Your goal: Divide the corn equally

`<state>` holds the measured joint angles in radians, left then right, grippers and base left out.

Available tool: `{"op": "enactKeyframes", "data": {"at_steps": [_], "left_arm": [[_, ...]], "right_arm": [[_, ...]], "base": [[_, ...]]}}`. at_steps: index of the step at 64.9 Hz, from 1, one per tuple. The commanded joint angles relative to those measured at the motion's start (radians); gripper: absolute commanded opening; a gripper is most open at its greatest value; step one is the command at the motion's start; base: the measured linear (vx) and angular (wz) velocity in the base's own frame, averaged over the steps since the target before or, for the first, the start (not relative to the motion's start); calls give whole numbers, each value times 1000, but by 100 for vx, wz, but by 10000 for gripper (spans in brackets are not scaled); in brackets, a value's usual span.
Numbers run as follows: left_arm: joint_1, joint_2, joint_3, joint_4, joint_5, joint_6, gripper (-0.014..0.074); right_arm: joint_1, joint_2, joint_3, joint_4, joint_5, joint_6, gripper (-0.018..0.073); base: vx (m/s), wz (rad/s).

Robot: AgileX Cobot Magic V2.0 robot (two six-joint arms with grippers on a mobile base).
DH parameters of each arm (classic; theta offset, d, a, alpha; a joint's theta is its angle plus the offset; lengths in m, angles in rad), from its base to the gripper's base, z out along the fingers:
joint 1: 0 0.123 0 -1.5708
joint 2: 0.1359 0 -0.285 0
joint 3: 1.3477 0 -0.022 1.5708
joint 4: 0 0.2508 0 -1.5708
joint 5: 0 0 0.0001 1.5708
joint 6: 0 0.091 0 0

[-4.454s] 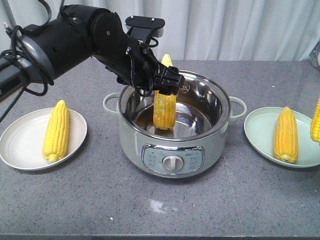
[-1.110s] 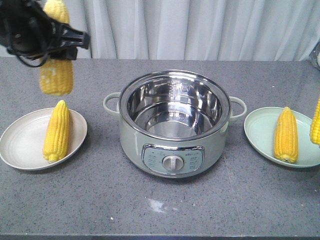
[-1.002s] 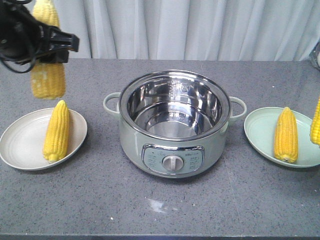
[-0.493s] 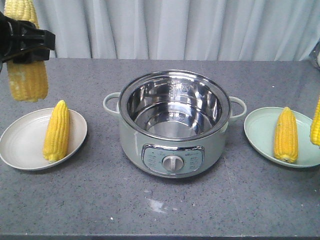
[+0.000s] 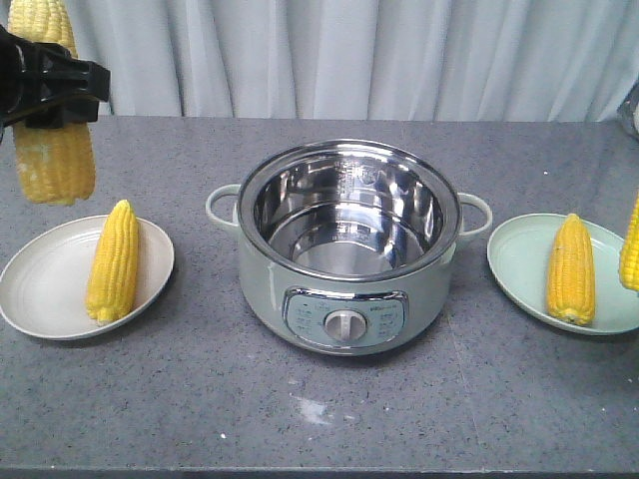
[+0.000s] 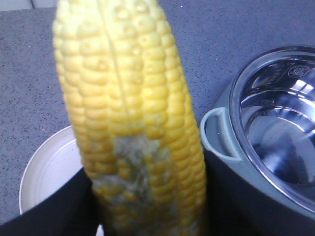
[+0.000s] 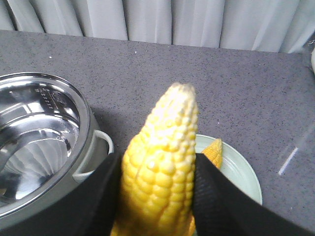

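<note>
At the far left of the table, the left gripper (image 5: 55,92) is squeezing its black jaws tight around the left cob (image 5: 55,150) and holding it up in the air. This left cob is standing straight up and down, with its fat end pointing down. It is hanging over the back edge of the white plate (image 5: 35,299). On that plate the white-plate cob (image 5: 112,261) is lying flat. Its long way is running from front to back, and its pointy tip is aiming at the curtain (image 5: 399,60).

The right gripper (image 7: 157,189) is clamping its jaws on the sides of the right cob (image 7: 165,128). This cob is standing up too, with its pale tip pointing up, and it is hanging above the green plate (image 5: 519,249). The green-plate cob (image 5: 571,269) is lying there with its tip also aiming at the curtain.

Between the two plates, the shiny pot (image 5: 347,299) is sitting in the middle of the gray table (image 5: 319,419).
</note>
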<state>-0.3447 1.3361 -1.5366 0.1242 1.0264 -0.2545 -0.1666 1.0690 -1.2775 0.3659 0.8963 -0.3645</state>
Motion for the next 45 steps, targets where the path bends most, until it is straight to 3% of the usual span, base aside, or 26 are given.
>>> {"op": "enactKeyframes", "data": {"at_steps": [1, 45], "left_arm": [[1, -28, -25, 2, -57, -7, 72], [1, -28, -25, 2, -57, -7, 72]], "right_arm": [[-7, -16, -25, 15, -65, -4, 193], [-7, -16, -25, 15, -65, -4, 193]], "base": [[0, 0], [0, 0]]}}
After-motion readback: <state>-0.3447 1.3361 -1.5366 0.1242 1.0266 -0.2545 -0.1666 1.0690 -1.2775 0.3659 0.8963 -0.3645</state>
